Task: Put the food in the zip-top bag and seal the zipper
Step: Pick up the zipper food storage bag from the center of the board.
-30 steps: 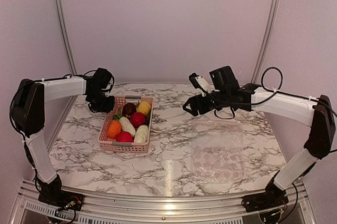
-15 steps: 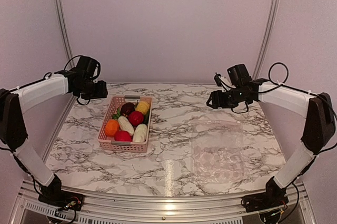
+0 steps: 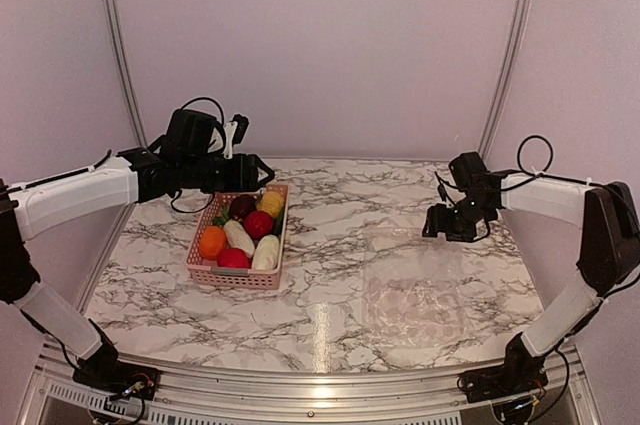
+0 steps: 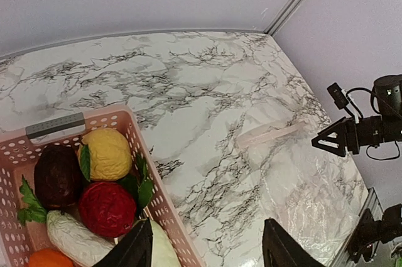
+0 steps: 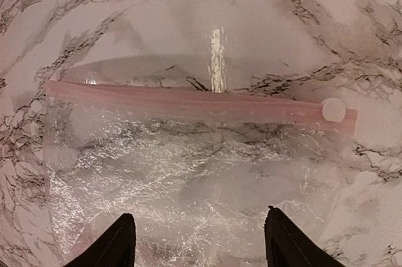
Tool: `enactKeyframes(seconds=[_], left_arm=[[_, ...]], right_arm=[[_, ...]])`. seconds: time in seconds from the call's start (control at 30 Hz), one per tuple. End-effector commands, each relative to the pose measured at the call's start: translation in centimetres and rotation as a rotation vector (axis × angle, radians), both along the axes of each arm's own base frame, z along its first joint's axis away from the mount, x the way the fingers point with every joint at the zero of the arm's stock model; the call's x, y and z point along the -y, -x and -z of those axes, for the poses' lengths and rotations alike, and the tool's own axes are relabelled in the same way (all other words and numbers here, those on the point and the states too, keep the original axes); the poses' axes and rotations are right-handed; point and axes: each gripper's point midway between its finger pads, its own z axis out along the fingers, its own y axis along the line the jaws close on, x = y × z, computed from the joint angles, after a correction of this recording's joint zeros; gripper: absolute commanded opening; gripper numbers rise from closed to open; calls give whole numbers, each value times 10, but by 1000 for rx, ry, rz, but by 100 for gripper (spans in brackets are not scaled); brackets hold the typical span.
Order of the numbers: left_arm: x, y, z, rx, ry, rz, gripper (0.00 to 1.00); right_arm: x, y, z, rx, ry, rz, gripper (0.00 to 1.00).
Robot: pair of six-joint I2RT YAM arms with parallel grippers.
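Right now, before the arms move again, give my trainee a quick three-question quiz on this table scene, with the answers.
1. Where does the food lie?
2. True or false: the left hand is open and holds nothing.
3. The right hand hovers above: A the food, B the zip-top bag, C the left hand.
Key: 1 in the pink basket; 2 true; 3 B.

Pink basket [image 3: 236,281], marble tbl [image 3: 330,255] (gry veins).
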Motion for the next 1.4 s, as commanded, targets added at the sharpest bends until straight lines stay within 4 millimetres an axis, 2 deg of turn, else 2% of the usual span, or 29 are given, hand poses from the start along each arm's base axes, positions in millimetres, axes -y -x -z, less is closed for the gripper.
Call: enactKeyframes(seconds=[0.0, 0.1, 0.3, 0.47, 0.53, 0.63, 0.83, 1.0, 1.1, 1.2, 1.3, 1.37], left_arm=[[29, 7, -3, -51, 110, 113, 62], [33, 6, 2, -88, 123, 111, 63], [40, 6, 8, -123, 122, 139, 63], [47, 10, 13, -164, 132, 176, 62], [49, 11, 13, -173, 139, 180, 62], [49, 14, 11, -174, 149, 187, 61], [48, 18, 9, -177, 150, 201, 60], [46, 20, 8, -176, 146, 193, 59], [44, 19, 3, -162, 145, 184, 59], [44, 19, -4, -150, 151, 187, 59], [45, 18, -12, -132, 158, 192, 59], [44, 17, -15, -112, 150, 195, 60]], right_arm=[[31, 6, -4, -1, 10, 99, 67], [46, 9, -1, -6, -7, 145, 67], [62, 14, 8, -24, -2, 164, 68], [71, 22, 32, -62, 17, 156, 70], [71, 23, 39, -61, 12, 154, 70], [56, 18, 39, -16, -72, 101, 67], [25, 6, 28, 96, -222, -47, 49], [12, -2, 21, 127, -286, -94, 22], [4, -11, 5, 175, -339, -111, 9], [-12, -21, -25, 252, -380, -173, 1], [-43, -25, -67, 349, -385, -317, 0], [-72, -19, -98, 425, -397, -454, 1]])
